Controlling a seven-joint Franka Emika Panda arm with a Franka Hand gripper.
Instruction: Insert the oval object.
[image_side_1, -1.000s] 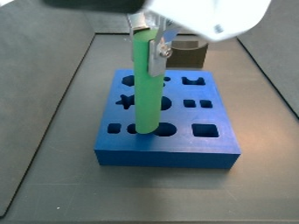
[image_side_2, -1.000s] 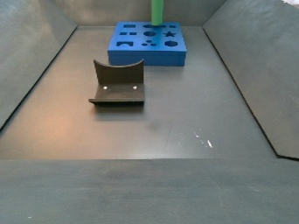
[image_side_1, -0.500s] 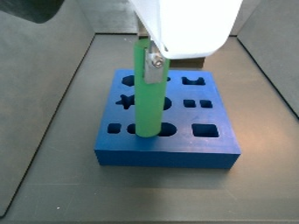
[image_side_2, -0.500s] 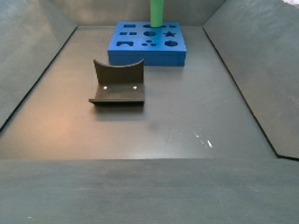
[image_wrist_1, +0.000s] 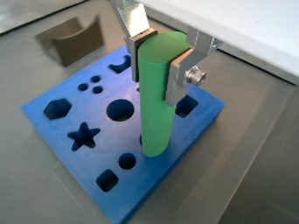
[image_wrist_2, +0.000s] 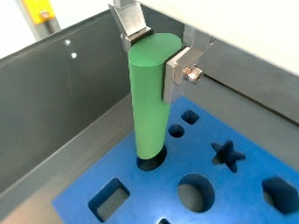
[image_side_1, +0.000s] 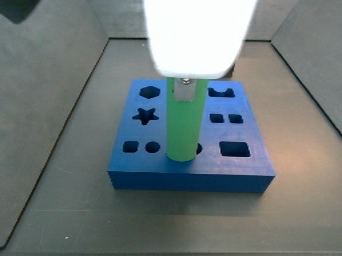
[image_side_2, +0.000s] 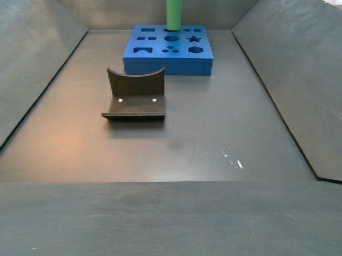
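The rod (image_wrist_2: 149, 101) looks like smooth, matt green plastic, and the block (image_wrist_1: 87, 162) like matt blue plastic with clean-cut holes. The gripper (image_wrist_2: 156, 52), clamped on the rod's top above the block, has flat brushed-silver metal fingers (image_wrist_1: 131, 17). The holder (image_side_2: 134, 95) is dull dark grey plastic; the floor (image_side_2: 174, 150) is grey with faint sheen.

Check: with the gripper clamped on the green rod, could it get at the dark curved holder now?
Probably not: the gripper is shut on the oval object, held just above the blue block. The holder stands apart on open floor.
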